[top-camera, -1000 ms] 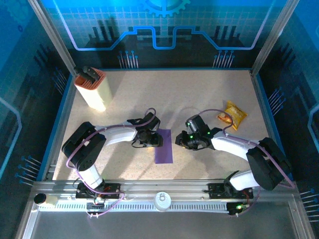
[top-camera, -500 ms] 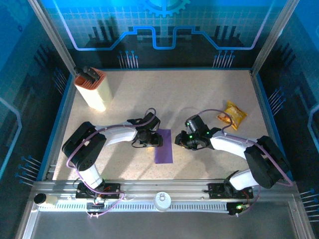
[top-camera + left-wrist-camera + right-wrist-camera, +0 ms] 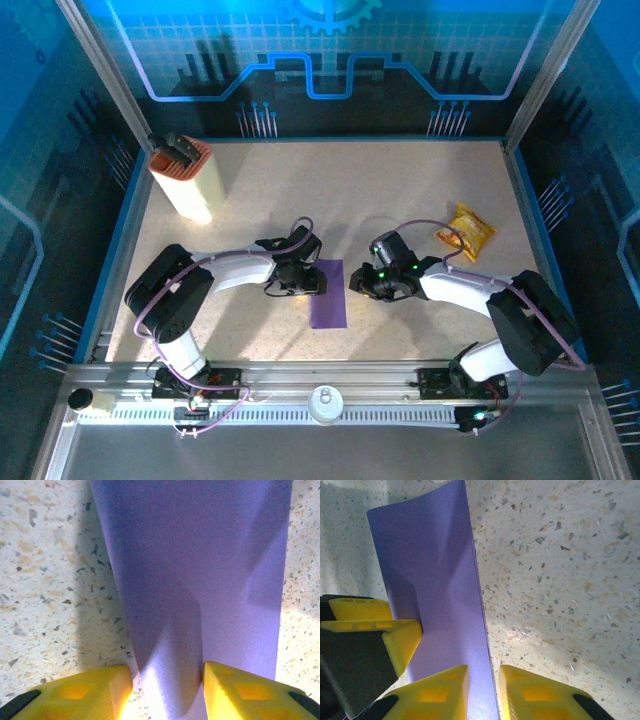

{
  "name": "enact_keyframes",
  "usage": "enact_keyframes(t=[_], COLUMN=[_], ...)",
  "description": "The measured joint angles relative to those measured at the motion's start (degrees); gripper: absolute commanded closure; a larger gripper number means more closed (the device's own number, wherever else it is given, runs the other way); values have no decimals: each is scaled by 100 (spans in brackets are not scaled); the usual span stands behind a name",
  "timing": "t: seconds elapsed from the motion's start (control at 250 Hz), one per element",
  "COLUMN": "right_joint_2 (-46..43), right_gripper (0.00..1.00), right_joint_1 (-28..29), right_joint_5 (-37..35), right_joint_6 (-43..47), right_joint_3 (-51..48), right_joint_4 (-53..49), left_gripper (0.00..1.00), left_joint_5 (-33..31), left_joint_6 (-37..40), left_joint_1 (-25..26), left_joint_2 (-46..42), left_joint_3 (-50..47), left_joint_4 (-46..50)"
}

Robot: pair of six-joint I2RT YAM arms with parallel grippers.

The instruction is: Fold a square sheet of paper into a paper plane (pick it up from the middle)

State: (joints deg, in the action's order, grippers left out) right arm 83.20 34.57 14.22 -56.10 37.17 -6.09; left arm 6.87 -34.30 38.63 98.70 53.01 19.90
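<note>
The square sheet of paper (image 3: 328,293) is purple and lies folded into a narrow rectangle on the speckled table between both arms. My left gripper (image 3: 306,283) is at its left edge. In the left wrist view the left gripper (image 3: 167,680) has its jaws apart, and a raised hump of the paper (image 3: 200,580) sits between them without being pinched. My right gripper (image 3: 358,283) is at the paper's right edge. In the right wrist view the right gripper (image 3: 484,680) straddles the paper (image 3: 435,580) along that edge, jaws narrowly apart, one finger over paper, the other over table.
A tall cream-and-orange box (image 3: 185,180) stands at the back left. A yellow-orange snack packet (image 3: 470,230) lies at the right. The left gripper's yellow fingers (image 3: 395,630) are close to my right gripper. Blue walls ring the table (image 3: 400,190).
The right gripper has crept slightly left, closer to the paper's right edge. The left gripper and the paper have stayed in place.
</note>
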Motion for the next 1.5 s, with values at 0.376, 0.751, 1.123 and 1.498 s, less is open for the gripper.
enact_keyframes(t=[0.376, 0.751, 1.123, 1.498], right_joint_2=[46, 131, 614, 1373], right_gripper=[75, 78, 92, 96], right_joint_1=[4, 33, 127, 267], right_joint_5=[37, 142, 341, 612], right_joint_6=[-4, 2, -70, -81], right_joint_3=[0, 0, 83, 481], right_joint_4=[72, 136, 619, 1154], left_gripper=[53, 53, 53, 53], left_joint_5=[2, 4, 4, 4], left_joint_6=[48, 138, 144, 142], left_joint_1=[0, 0, 0, 0], left_joint_2=[15, 37, 37, 68], left_joint_3=[17, 52, 52, 90], left_joint_4=[20, 66, 72, 109])
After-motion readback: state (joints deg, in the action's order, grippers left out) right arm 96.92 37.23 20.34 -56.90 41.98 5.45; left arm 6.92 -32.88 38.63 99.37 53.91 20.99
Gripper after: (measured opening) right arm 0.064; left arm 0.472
